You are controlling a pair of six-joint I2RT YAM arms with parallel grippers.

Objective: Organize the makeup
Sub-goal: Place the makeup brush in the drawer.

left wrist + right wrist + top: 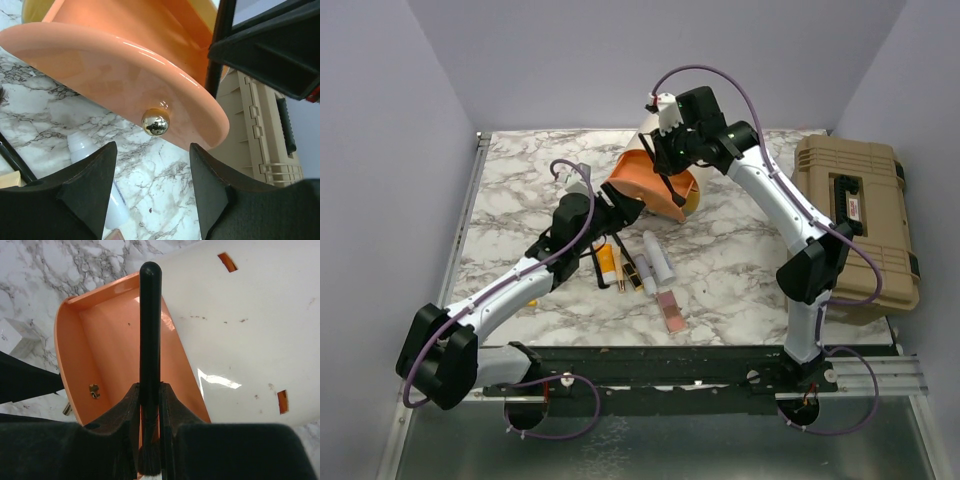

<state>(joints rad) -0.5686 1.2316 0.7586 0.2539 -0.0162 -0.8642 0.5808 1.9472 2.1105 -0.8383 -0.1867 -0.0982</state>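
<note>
Evidently the left gripper (152, 152), jaws half apart, brackets the gold knob (155, 122) to steady the orange drawer (100, 65), while the right gripper (150, 395) clamps a black brush (150, 315) over it; other makeup (655, 262) lies on the tabletop (740, 260).

That orange drawer (115, 75) is glossy, smooth plastic, with light streaking along its curved front. The little knob (155, 122) on it is gold and mirror-bright, polished like metal and full of reflections. The tabletop (510, 190) is a grey-veined marble pattern, smooth with a soft sheen. The cream case (250, 330) is shiny and smooth too, with a few small dark scuffs on its skin. The brush (150, 315) has a sleek black handle, almost lacquered, and dark bristles at its low end. The left hand (152, 165) and the right hand (149, 405) both look like matt black plastic, faintly grainy. The white tube (82, 145) is smooth plastic. Off to the side, the tan toolbox (820, 165) is hard, matt, ribbed plastic.
</note>
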